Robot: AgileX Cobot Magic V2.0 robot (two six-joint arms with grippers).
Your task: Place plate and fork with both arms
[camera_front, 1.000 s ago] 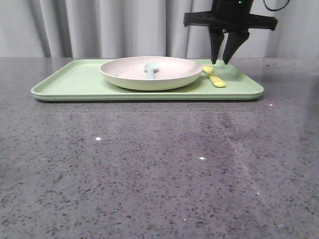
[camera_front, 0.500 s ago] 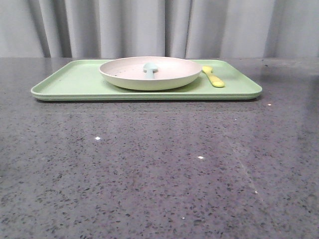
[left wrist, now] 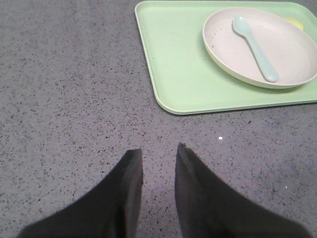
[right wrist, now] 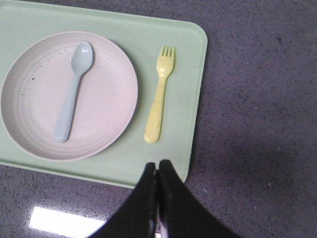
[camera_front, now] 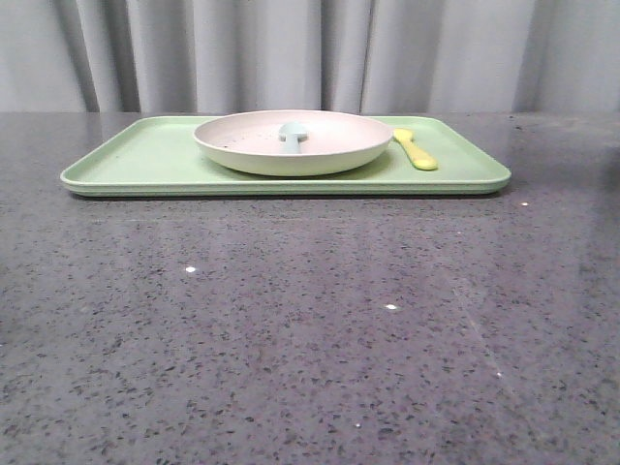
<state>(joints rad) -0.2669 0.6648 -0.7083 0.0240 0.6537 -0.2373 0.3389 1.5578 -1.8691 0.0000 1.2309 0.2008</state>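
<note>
The plate [camera_front: 291, 140] sits on the light-green tray [camera_front: 145, 160], with a pale blue spoon [camera_front: 292, 134] lying in it. The plate also shows in the left wrist view [left wrist: 292, 54] and in the right wrist view [right wrist: 104, 94]. The yellow fork [camera_front: 417, 150] lies on the tray to the right of the plate; in the right wrist view [right wrist: 159, 99] its tines point away from my gripper. My right gripper [right wrist: 157, 166] is shut and empty, high above the tray's near right corner. My left gripper [left wrist: 158, 151] is open and empty over bare table, left of and nearer than the tray [left wrist: 173, 64].
The grey speckled table [camera_front: 310, 320] stretches in front of the tray. A grey curtain [camera_front: 291, 48] hangs behind the table. Neither arm shows in the front view.
The right arm, which hung over the fork with jaws apart a second ago, has left the front view. The tray has not moved. Plate, spoon and fork lie where they were.
</note>
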